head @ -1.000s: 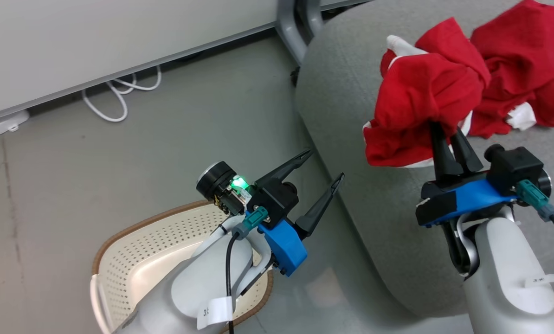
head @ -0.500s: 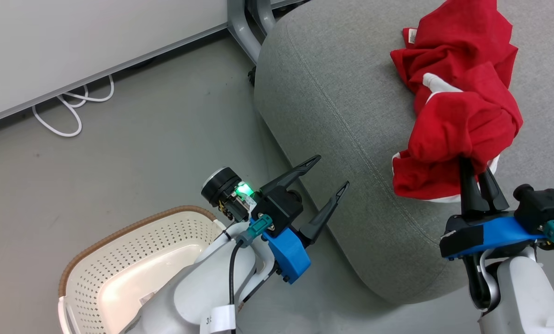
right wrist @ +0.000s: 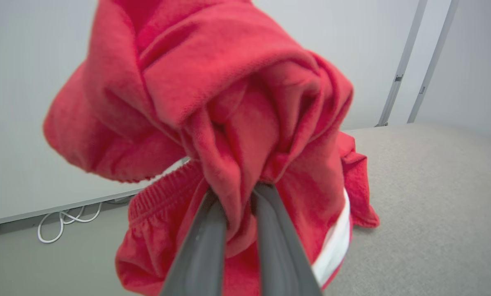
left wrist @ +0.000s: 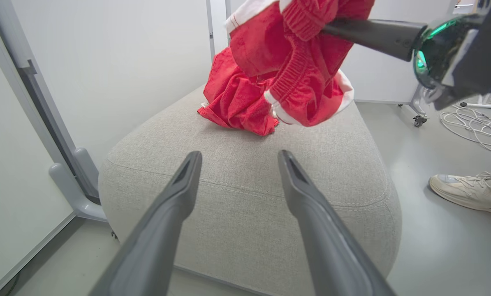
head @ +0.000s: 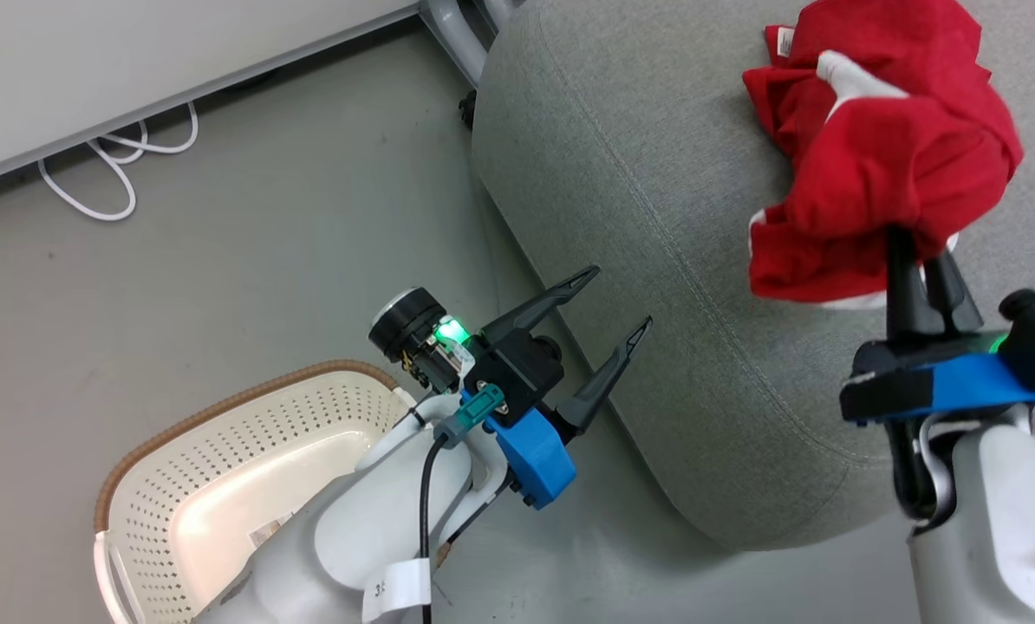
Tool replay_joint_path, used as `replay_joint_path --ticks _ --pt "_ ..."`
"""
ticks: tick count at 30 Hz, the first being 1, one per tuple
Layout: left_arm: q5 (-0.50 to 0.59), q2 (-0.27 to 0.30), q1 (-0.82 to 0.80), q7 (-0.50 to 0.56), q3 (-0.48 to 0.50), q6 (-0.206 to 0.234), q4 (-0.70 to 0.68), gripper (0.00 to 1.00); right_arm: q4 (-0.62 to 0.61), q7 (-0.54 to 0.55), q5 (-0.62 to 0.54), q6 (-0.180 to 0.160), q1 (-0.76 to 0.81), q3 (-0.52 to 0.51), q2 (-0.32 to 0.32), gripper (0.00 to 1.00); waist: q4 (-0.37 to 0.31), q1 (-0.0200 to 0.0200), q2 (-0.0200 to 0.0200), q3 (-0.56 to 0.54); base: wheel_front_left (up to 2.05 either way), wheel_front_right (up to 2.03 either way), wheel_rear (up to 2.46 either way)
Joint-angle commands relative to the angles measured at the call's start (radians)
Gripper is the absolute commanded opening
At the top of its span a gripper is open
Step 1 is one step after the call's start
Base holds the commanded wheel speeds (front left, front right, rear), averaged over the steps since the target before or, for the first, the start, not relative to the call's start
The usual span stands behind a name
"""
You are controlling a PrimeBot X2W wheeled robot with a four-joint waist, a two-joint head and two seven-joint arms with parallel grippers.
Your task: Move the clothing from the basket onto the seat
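Hanging clothing [head: 882,165]: red bunch with white trim, held up over the seat [head: 656,173]; another red piece [left wrist: 233,102] lies on it behind.
Right gripper [head: 916,251]: clamped on the bunch.
Left gripper [head: 621,296]: fingers spread wide, empty, beside the seat's edge.
Basket [head: 249,394]: on the floor [head: 223,260], under the left arm [head: 370,537].

Light is even and bright, from overhead; shadows are kept soft. A faint shadow is cast on the floor [head: 266,260] under the seat [head: 656,217], with a pale sheen beside it. The basket [head: 223,455] bottom is slightly washed out. In the right wrist view the clothing [right wrist: 212,123] is blurred, too near the lens. The panel frame [left wrist: 35,107] at the left wrist view's left edge is slanted by the wide lens.
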Motion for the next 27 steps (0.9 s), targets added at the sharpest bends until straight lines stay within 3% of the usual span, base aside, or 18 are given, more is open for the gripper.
replay_joint_path --ticks 1,8,15,22,27 --pt "0.008 0.008 -0.020 -0.003 0.002 -0.002 -0.007 1.00 -0.013 -0.001 -0.012 0.000 -0.043 -0.011 0.000 0.00 0.008 0.0000 -0.0001 0.028 0.00 0.00 0.00" --pt "0.042 0.048 -0.093 -0.003 0.000 -0.002 -0.032 1.00 -0.080 -0.001 -0.041 0.000 -0.241 -0.122 -0.024 0.00 0.019 0.0000 -0.0001 0.172 0.00 0.00 0.00" --pt "0.068 0.095 -0.187 0.016 -0.012 -0.002 -0.061 1.00 -0.115 -0.001 -0.044 0.000 -0.451 -0.298 -0.119 0.00 0.028 0.0000 -0.0001 0.336 0.00 0.00 0.00" --pt "0.094 0.139 -0.255 0.044 -0.011 -0.001 -0.115 1.00 -0.024 -0.001 -0.046 0.000 -0.581 -0.450 -0.236 0.00 0.034 0.0000 -0.0001 0.463 0.00 0.00 0.00" --pt "0.102 0.171 -0.276 0.069 -0.010 0.005 -0.155 1.00 0.065 -0.001 -0.063 0.000 -0.614 -0.486 -0.258 0.00 0.038 0.0000 -0.0001 0.517 0.00 0.00 0.00"
